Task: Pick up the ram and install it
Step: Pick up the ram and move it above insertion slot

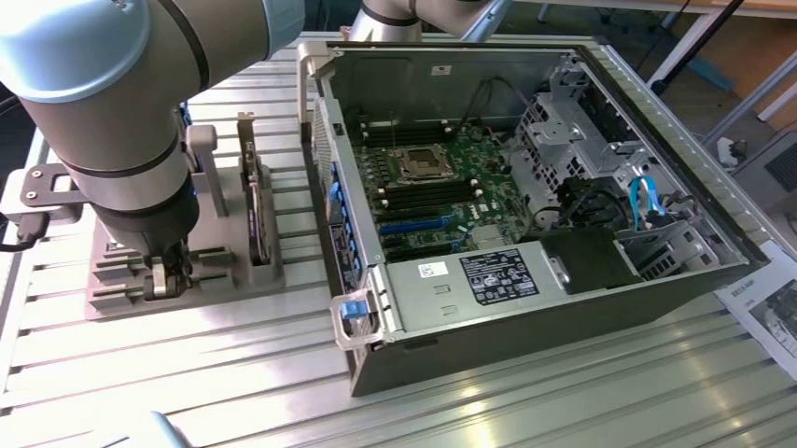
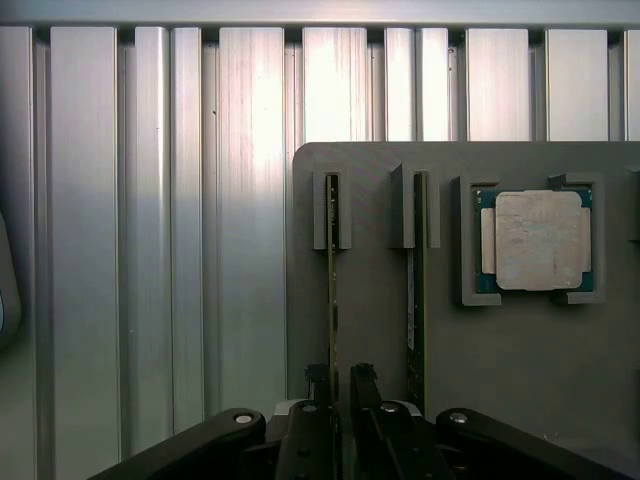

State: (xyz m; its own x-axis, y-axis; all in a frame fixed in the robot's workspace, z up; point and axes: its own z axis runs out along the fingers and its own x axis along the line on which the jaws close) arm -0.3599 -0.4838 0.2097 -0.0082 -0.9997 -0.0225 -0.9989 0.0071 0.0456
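Note:
The ram (image 2: 332, 260) is a thin green stick standing on edge in a slot of the grey holder (image 2: 370, 300). My gripper (image 2: 340, 375) straddles its middle, one finger (image 2: 318, 385) on each side; the jaws are open, with a narrow gap still showing beside the stick. A second thin stick (image 2: 419, 280) stands in the neighbouring slot. In the exterior view the gripper (image 1: 163, 276) is down at the holder (image 1: 118, 289), at the exterior view's left of the open computer case (image 1: 697, 196). Black memory slots (image 1: 430, 196) lie on the motherboard inside.
A square silver processor (image 2: 538, 240) rests in a pocket of the holder. A dark expansion card (image 1: 256, 219) stands upright between the gripper and the case. The ribbed aluminium table (image 2: 150, 250) surrounds the holder. A drive cage and cables (image 1: 648, 201) fill the case's right side.

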